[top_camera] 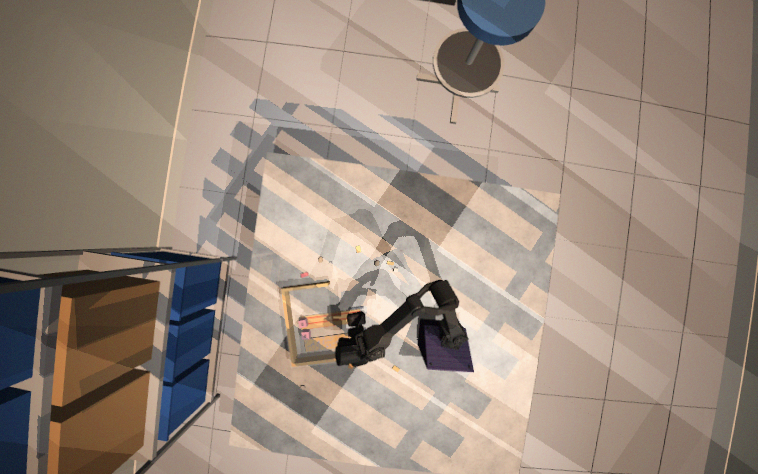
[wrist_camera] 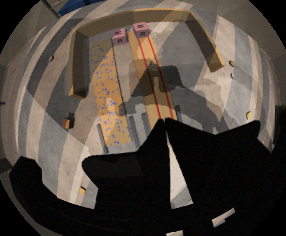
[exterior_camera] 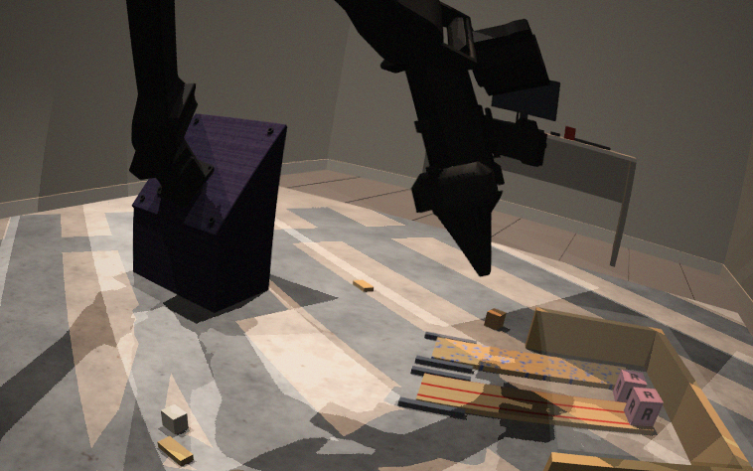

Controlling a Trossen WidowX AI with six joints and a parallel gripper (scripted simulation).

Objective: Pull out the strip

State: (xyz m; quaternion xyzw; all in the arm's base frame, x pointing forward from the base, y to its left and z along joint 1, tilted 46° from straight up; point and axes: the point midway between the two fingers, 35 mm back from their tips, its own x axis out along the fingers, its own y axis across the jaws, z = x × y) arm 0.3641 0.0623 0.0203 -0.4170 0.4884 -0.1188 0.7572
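Observation:
A pink cube marked R (top_camera: 302, 322) (exterior_camera: 644, 407) (wrist_camera: 141, 30) rests on the far end of the strip with red lines (exterior_camera: 461, 392) (wrist_camera: 145, 48). A second pink cube marked R (top_camera: 305, 335) (exterior_camera: 631, 378) (wrist_camera: 119, 37) stands close beside it, by the far end of the blue-speckled strip (exterior_camera: 537, 363) (wrist_camera: 103, 85); whether that strip bears it is unclear. My gripper (exterior_camera: 485, 272) (wrist_camera: 163, 122) is shut and empty, pointing down, well above the floor. In the wrist view its closed tips appear just beyond the near end of the red-lined strip.
A low three-sided wooden wall (top_camera: 289, 329) (exterior_camera: 590, 336) (wrist_camera: 78, 65) surrounds the cube ends. Dark rails (exterior_camera: 432, 407) flank the strips' near ends. A brown block (exterior_camera: 495, 319) (wrist_camera: 68, 122), a grey cube (exterior_camera: 174, 419) and small yellow blocks lie around. The purple base (top_camera: 447, 353) (exterior_camera: 222, 257) carries the arm.

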